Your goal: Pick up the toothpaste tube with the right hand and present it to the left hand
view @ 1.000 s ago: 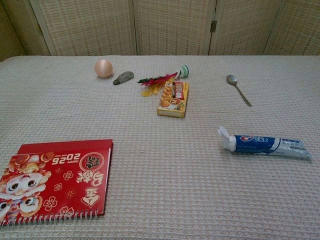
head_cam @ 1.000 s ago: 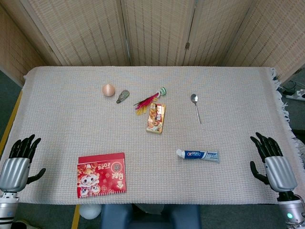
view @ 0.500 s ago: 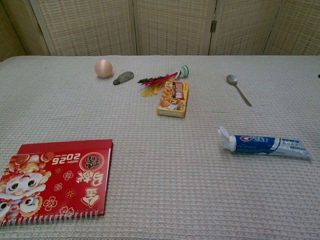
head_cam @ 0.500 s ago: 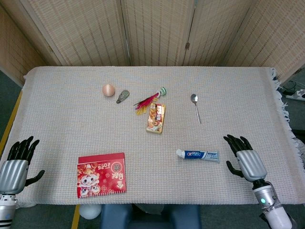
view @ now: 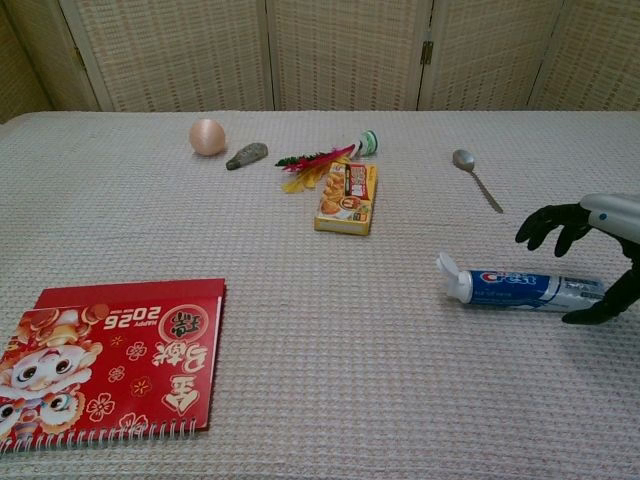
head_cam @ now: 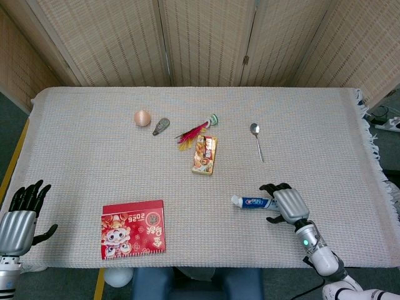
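The toothpaste tube [head_cam: 256, 202] [view: 520, 288], blue and white with a white cap pointing left, lies flat on the woven cloth right of the centre. My right hand [head_cam: 284, 203] [view: 592, 250] hovers over the tube's tail end with its fingers spread and curved, fingertips above it and the thumb [view: 600, 305] on the near side; nothing is held. My left hand [head_cam: 20, 219] rests open at the table's front left corner, far from the tube, and the chest view does not show it.
A red 2026 calendar [head_cam: 133, 228] lies front left. Behind the tube are a snack box [head_cam: 205, 154], a feathered shuttlecock [head_cam: 195, 130], a spoon [head_cam: 256, 140], a small grey object [head_cam: 161, 126] and a peach ball [head_cam: 142, 117]. A folding screen stands behind the table.
My right hand has swept from the table's right edge leftward to the tube's tail end and now shows in the chest view. The left hand has barely moved.
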Controlling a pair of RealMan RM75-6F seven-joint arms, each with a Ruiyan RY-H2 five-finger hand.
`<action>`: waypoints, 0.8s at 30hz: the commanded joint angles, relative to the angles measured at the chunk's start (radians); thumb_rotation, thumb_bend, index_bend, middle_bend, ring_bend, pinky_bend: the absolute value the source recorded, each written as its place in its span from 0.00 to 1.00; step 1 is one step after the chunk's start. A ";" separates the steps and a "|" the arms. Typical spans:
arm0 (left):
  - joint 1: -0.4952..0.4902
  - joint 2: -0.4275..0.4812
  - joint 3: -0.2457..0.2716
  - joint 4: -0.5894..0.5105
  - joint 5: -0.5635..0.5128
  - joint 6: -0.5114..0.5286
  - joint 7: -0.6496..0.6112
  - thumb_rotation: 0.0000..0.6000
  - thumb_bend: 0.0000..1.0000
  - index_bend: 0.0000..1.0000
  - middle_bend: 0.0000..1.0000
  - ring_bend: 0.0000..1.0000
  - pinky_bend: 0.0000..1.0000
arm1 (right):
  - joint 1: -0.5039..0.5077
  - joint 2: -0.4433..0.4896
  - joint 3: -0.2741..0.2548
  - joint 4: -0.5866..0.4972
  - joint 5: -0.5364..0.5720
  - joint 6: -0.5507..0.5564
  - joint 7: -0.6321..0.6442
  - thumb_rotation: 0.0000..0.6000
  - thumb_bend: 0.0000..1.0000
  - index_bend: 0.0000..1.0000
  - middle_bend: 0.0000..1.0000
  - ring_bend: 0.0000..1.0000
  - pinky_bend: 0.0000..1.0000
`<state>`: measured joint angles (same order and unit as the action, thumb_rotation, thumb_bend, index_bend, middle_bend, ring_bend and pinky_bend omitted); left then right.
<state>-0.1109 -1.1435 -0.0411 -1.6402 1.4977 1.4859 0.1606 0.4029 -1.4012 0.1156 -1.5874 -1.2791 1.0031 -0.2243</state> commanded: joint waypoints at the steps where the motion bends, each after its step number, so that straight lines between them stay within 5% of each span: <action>1: 0.000 -0.001 0.000 0.002 0.000 -0.001 0.000 1.00 0.27 0.00 0.00 0.00 0.00 | 0.026 -0.028 0.006 0.033 0.013 -0.025 -0.002 1.00 0.24 0.33 0.34 0.36 0.25; 24: 0.003 -0.008 -0.001 0.020 -0.008 -0.003 -0.011 1.00 0.27 0.00 0.00 0.00 0.00 | 0.107 -0.097 -0.007 0.117 0.075 -0.079 -0.052 1.00 0.41 0.42 0.40 0.43 0.34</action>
<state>-0.1079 -1.1515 -0.0418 -1.6197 1.4892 1.4826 0.1496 0.5093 -1.4977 0.1087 -1.4713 -1.2050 0.9245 -0.2752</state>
